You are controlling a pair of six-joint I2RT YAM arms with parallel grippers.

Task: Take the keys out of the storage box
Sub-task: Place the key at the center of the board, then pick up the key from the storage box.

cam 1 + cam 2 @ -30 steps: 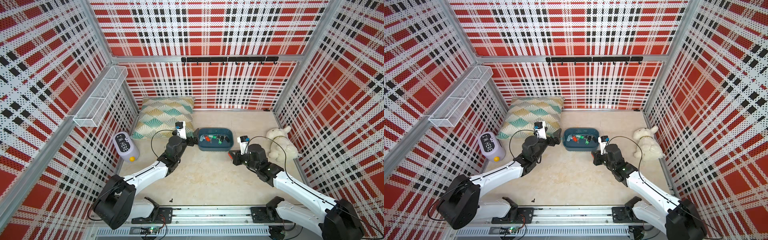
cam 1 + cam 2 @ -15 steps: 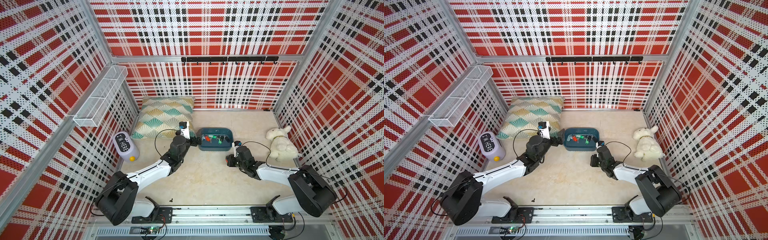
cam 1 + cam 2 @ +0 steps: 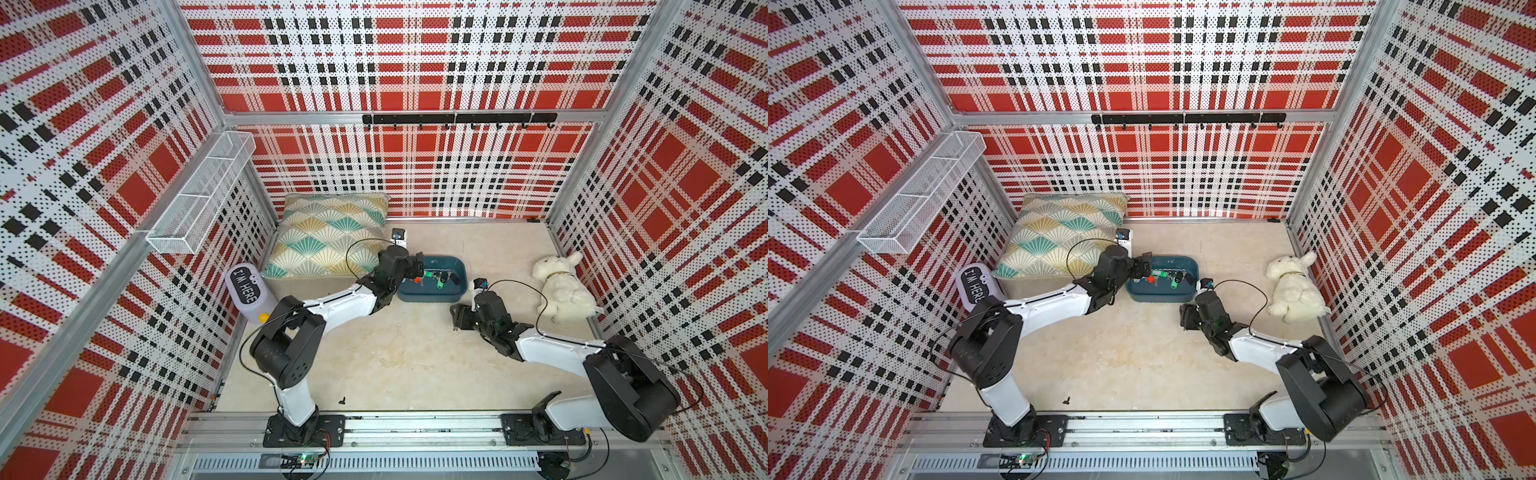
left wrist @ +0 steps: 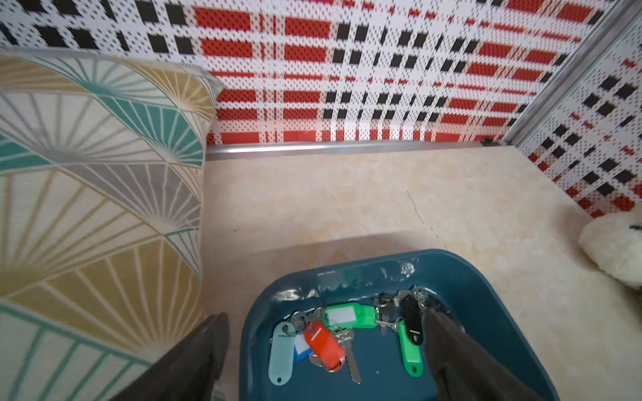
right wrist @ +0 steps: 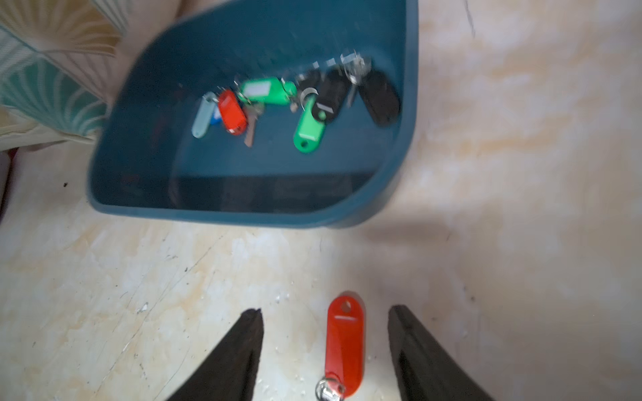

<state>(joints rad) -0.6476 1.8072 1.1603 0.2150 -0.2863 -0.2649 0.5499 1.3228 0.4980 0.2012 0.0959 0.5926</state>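
Red-tagged key [image 5: 344, 342] lies loose on the desk [image 5: 104, 295] between the jaws of the spread right tool [image 5: 324, 310], near the box [image 5: 243, 215]. Other keys [image 4: 351, 316] lie inside. Left tool [image 4: 326, 312], spread, straddles its left wall; next, pinch one key.

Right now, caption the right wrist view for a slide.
Open right gripper straddles a red-tagged key outside the storage box.

Beige marbled floor [image 3: 415, 353] under cushion [image 3: 328, 237], storage box [image 3: 431, 297], plush toy [image 3: 561, 291], lilac canister [image 3: 249, 293], red-tagged key [image 5: 344, 343].
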